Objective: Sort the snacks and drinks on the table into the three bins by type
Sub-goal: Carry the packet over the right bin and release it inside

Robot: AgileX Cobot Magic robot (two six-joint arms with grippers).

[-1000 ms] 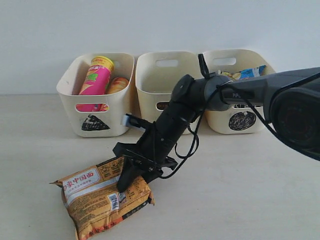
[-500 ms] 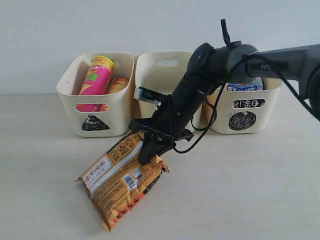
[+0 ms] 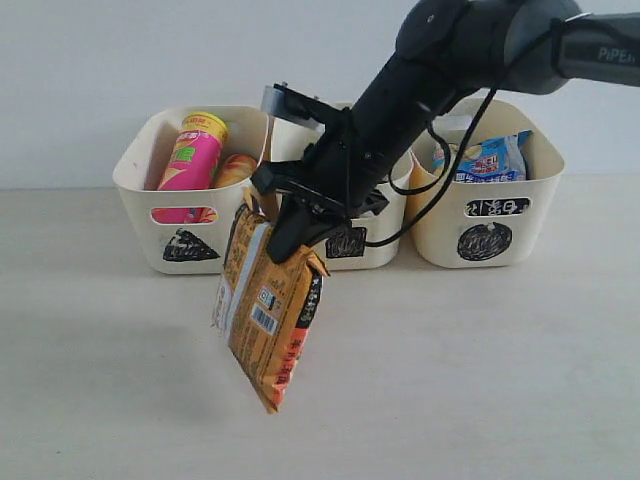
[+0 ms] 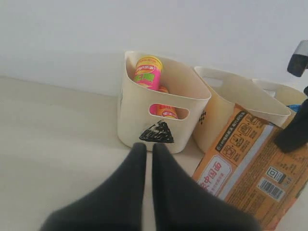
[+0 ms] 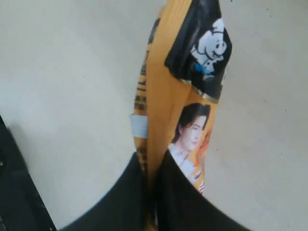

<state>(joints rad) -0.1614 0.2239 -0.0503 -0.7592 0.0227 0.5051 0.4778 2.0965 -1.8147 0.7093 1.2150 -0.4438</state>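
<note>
Packet is up off the bench versus a second ago. It now hangs edge-down in front of the middle bin, with its top below the rim. Right jaws pinch its top seam; left jaws are closed on nothing. Risk: thin grip on slick film, so swing could slip it, or the low end snags the bin wall.

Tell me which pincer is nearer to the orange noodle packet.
Right. The right pincer grips the orange noodle packet by its top edge; the left pincer is shut, empty, and apart from it.
</note>
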